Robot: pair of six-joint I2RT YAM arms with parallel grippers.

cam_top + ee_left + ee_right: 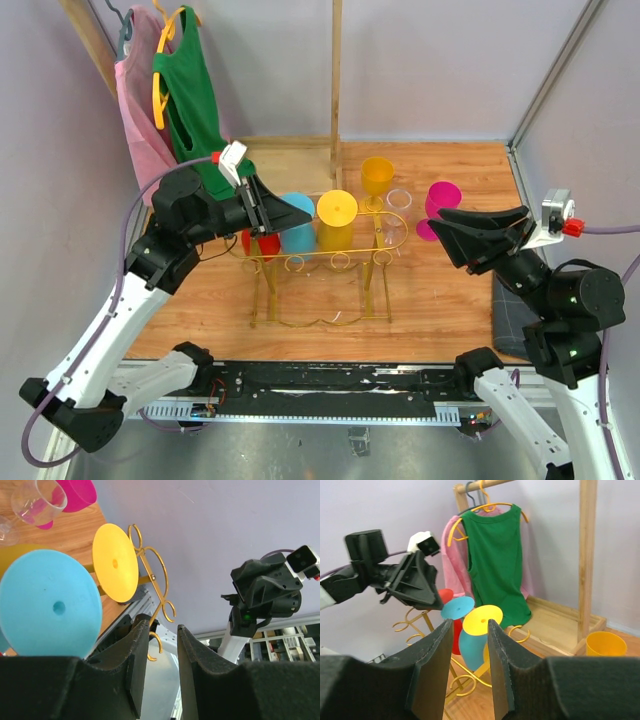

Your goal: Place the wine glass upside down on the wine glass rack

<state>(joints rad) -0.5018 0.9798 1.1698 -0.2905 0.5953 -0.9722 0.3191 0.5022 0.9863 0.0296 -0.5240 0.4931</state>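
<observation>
Blue glass (298,238) is noted hung upside down on the rack (318,258), foot uppermost, second from the left end. It is flanked by a red glass (262,243) on its left and a yellow glass (337,215) on its right, both inverted likewise. The rack is set on the table (450,300), about midway between the arms.

Left gripper (300,210) is held at the blue glass's foot, at the level of the rack's top. In the left wrist view the blue foot (47,607) is seen to one side of the fingers (135,645), not between them. The jaws are parted and nothing is clasped. A curled rack loop (155,642) is seen in the gap; whether it is touched cannot be told.

Right gripper (437,222) is held right of the rack, pointed toward it, beside a magenta glass (443,195). Its jaws are parted too, with nothing between them; the blue and yellow glasses are seen through the gap, well off.

A clear glass (395,228) is seen at the rack's right end; whether it is hung there cannot be told. An amber cup (377,172) is stood behind the rack. At the far left a green top (190,100) and a pink top (135,110) are hung on hangers, beside a wooden post (336,80).
</observation>
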